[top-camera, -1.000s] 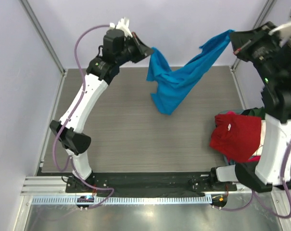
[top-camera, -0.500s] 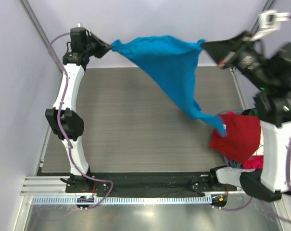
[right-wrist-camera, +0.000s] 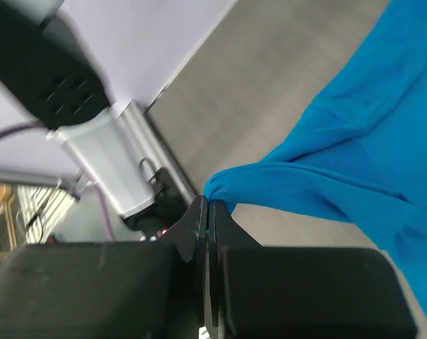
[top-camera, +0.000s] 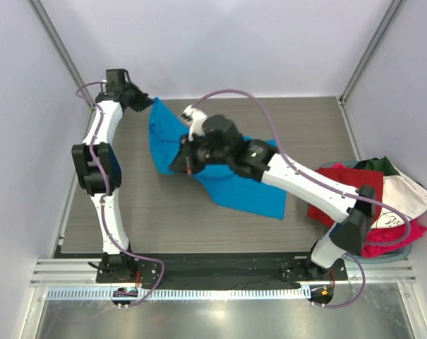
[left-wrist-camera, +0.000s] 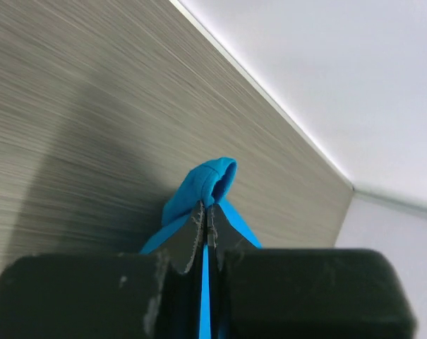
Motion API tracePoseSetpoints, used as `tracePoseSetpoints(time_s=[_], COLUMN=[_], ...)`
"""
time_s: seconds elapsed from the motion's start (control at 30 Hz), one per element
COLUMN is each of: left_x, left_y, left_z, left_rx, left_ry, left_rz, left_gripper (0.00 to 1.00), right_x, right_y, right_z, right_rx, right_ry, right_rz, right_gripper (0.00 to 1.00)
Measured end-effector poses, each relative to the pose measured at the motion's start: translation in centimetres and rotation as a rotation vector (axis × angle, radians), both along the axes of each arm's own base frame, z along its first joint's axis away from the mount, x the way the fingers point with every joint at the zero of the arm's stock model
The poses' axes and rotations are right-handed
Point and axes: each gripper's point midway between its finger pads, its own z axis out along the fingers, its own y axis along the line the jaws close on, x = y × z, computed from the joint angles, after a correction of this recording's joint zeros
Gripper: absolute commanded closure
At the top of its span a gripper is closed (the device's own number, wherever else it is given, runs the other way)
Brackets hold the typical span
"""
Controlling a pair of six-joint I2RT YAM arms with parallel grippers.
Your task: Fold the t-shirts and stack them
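A bright blue t-shirt (top-camera: 245,192) lies partly spread across the middle of the table, its far-left corner lifted. My left gripper (top-camera: 144,103) is shut on that corner near the back left; in the left wrist view a small fold of blue cloth (left-wrist-camera: 207,181) pokes out past the tips (left-wrist-camera: 205,212). My right gripper (top-camera: 179,164) reaches across to the shirt's left edge and is shut on a bunched bit of blue cloth (right-wrist-camera: 319,169) at its tips (right-wrist-camera: 207,207). More t-shirts sit heaped at the right: red (top-camera: 340,201), white (top-camera: 405,194), magenta-pink (top-camera: 391,239), dark green (top-camera: 387,167).
The grey wood-grain table (top-camera: 199,226) is bounded by white walls with metal posts at the back and sides. My right arm (top-camera: 305,180) stretches diagonally over the blue shirt. My left arm (top-camera: 100,166) stands along the left edge. A metal rail (top-camera: 213,293) runs along the front.
The blue shirt was held stretched in the air between both grippers; now it has come down onto the table. The right gripper swung from the back right to the centre left, the left gripper dropped low.
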Motion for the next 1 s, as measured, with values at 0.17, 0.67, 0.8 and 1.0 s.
tracePoseSetpoints(time_s=[0.17, 0.67, 0.8, 1.0], left_x=[0.7, -10.8, -14.9, -19.5], left_y=[6.5, 8.7, 7.2, 4.0], left_z=[-2.0, 1.4, 3.5, 0.9], left_rx=[0.033, 0.116, 0.127, 0.169], left_ry=[0.029, 0.083, 0.017, 0.039], left_rz=[0.107, 0.277, 0.271, 0.182], left_gripper=[0.38, 0.03, 0.03, 0.10], right_x=[-4.9, 6.8, 11.6, 15.7], right_y=[5.6, -10.5, -17.8, -25.1], right_z=[-2.2, -7.8, -9.6, -12.2], right_rx=[0.004, -0.175, -0.225, -0.299], right_ry=[-0.010, -0.030, 0.025, 0.096], right_rz=[0.164, -0.407, -0.610, -0.815], right_gripper=[0.37, 0.41, 0.33, 0.22])
